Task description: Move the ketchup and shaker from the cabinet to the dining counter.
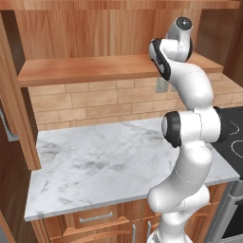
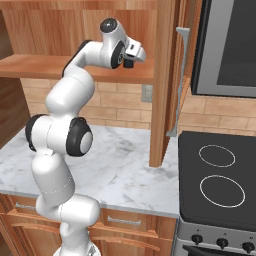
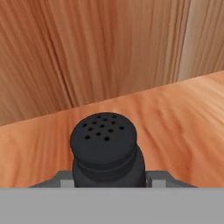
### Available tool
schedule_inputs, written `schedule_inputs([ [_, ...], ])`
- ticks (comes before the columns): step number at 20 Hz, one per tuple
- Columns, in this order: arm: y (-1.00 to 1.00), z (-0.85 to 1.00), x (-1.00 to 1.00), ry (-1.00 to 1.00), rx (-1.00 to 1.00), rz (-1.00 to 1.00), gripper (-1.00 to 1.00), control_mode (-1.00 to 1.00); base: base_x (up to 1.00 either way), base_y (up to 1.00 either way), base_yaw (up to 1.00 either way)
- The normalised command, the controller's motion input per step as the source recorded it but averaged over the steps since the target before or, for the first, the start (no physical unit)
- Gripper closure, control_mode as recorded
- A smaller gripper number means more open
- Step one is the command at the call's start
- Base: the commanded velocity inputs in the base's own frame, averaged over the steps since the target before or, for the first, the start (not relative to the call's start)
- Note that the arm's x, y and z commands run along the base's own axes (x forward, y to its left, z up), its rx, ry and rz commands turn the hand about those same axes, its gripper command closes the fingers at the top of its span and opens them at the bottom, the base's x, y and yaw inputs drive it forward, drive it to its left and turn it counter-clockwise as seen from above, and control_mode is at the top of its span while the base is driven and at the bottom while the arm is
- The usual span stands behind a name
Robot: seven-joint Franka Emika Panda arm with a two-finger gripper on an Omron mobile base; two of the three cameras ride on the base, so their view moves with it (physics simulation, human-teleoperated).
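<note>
The gripper point(image 3: 108, 180) is seen at the bottom centre of the hand view, and between its 2 grey fingertips point(image 3: 65, 179) the shaker point(image 3: 106, 151) is bracketed. The jaws are drawn in close to the black body on either side; contact appears to be made, though a firm clamp cannot be confirmed from these frames.

The shaker's perforated top is turned toward the camera, so its long axis is judged to run roughly along the line of the gripper rather than across it. No sideways offset is noticed: the shaker lies dead ahead of the fingers, centred in the gap.

Beneath and beyond it, the wooden shelf point(image 3: 175, 127) of the cabinet point(image 2: 162, 75) is stretched across the middle of the frame, with the cabinet's back panel rising in the upper half.

In the right base view the gripper point(image 2: 131, 61) is found in the upper centre, reached in over the shelf edge. In the left base view the arm is raised to the upper right, in front of the same shelf point(image 1: 95, 69).

Only 1 arm is present, so the retreat is its alone: the next move is expected to be a lift clear of the shelf and a pull back out of the cabinet opening.
</note>
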Motion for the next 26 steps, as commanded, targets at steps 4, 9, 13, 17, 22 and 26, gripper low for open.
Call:
schedule_inputs([
  [4, -0.09, -0.15, -0.02, 0.00, 0.08, 0.00, 1.00, -1.00, 0.00, 0.00, 0.00],
  [9, 0.04, -0.16, -0.38, 0.00, 0.06, 0.03, 1.00, -1.00, 0.00, 0.00, 0.00],
  [13, 0.18, -0.07, -0.70, 0.00, 0.02, 0.05, 1.00, -1.00, 0.00, 0.00, 0.00],
  [17, 0.23, 0.00, -0.80, -0.01, 0.01, 0.04, 1.00, -1.00, 0.00, 0.00, 0.00],
  [22, 0.22, 0.00, -0.84, -0.04, 0.00, 0.06, 1.00, -1.00, 0.00, 0.00, 0.00],
  [26, 0.25, 0.00, -0.83, -0.03, 0.00, 0.04, 1.00, -1.00, 0.00, 0.00, 0.00],
])
